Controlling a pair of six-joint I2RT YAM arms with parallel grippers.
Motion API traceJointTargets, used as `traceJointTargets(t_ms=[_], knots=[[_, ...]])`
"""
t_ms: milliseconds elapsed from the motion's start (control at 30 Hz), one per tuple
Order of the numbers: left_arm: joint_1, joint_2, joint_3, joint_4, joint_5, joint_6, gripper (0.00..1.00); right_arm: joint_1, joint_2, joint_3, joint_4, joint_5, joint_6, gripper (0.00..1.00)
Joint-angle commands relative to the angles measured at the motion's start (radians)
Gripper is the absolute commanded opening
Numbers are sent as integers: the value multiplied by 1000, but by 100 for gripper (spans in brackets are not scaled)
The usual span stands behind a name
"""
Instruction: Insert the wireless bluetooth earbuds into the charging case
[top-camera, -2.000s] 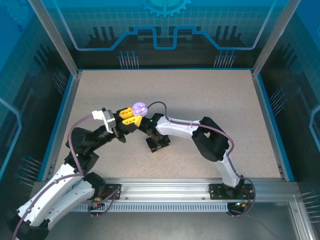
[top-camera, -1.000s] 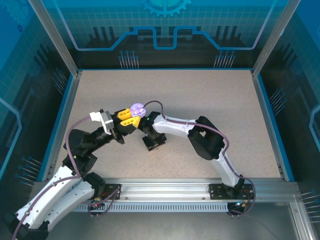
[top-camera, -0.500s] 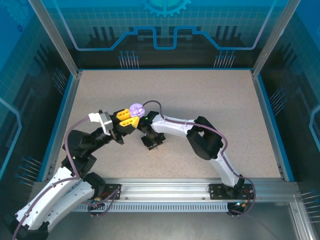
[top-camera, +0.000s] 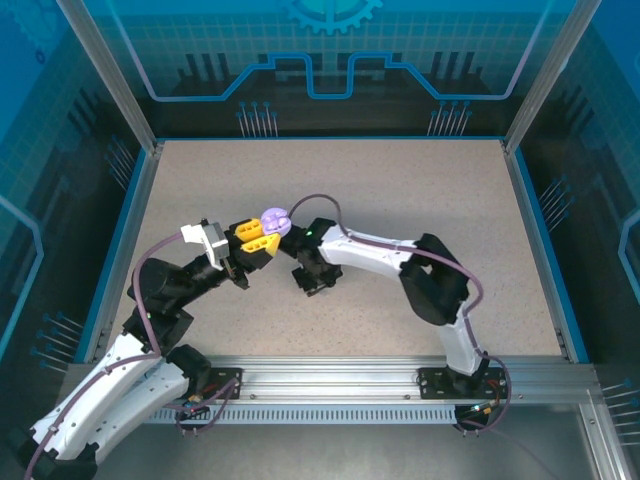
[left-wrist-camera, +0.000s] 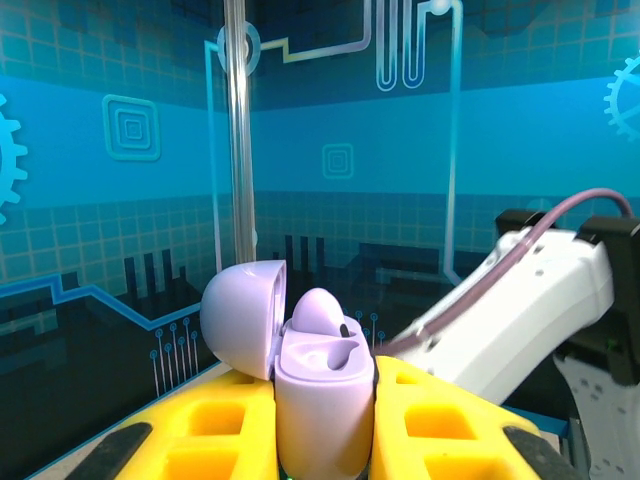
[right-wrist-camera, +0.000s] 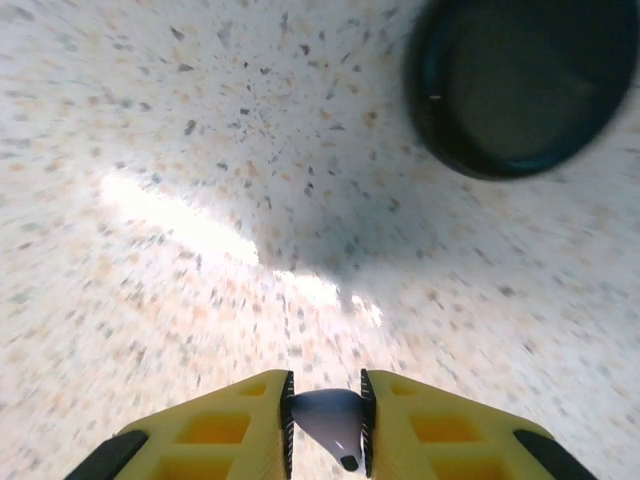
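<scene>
Pinching a lavender earbud (right-wrist-camera: 330, 418) tight, right gripper (right-wrist-camera: 325, 402) low over the table, open lavender case (left-wrist-camera: 320, 395) clamped in left gripper (top-camera: 258, 238).

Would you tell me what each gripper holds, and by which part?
The left gripper clamps the open lavender charging case by the sides of its base. The right gripper pinches a lavender earbud across its body.
</scene>
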Motion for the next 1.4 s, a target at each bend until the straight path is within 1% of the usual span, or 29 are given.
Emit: traceJointTargets(t_ms=[0,100,300,467,567,633,733,867,1167,1367], knots=[[-5,8,25,11,-11,-19,0,-35,-187,-55,41,24,-6,25],[-5,26,20,28,-9,-33,0,-71,-341,-116,95,12,-23,25],[-5,81,14,87,10,-58,0,-167,-591,-182,204,-89,-78,25],[-5,149,21,127,61,-77,0,-215,-732,-172,299,-161,-135,26],[-4,190,22,158,76,-91,0,-229,-783,-142,339,-215,-164,26],[-5,213,22,182,80,-100,0,-229,-794,-107,339,-231,-176,27],[-5,243,20,219,85,-108,0,-227,-780,-19,294,-264,-188,27],[-7,279,17,262,89,-119,0,-194,-761,41,325,-316,-196,27],[-7,316,-1,304,92,-115,0,-87,-664,170,315,-283,-231,27],[-8,310,-8,303,92,-105,0,-60,-613,189,295,-250,-229,27]])
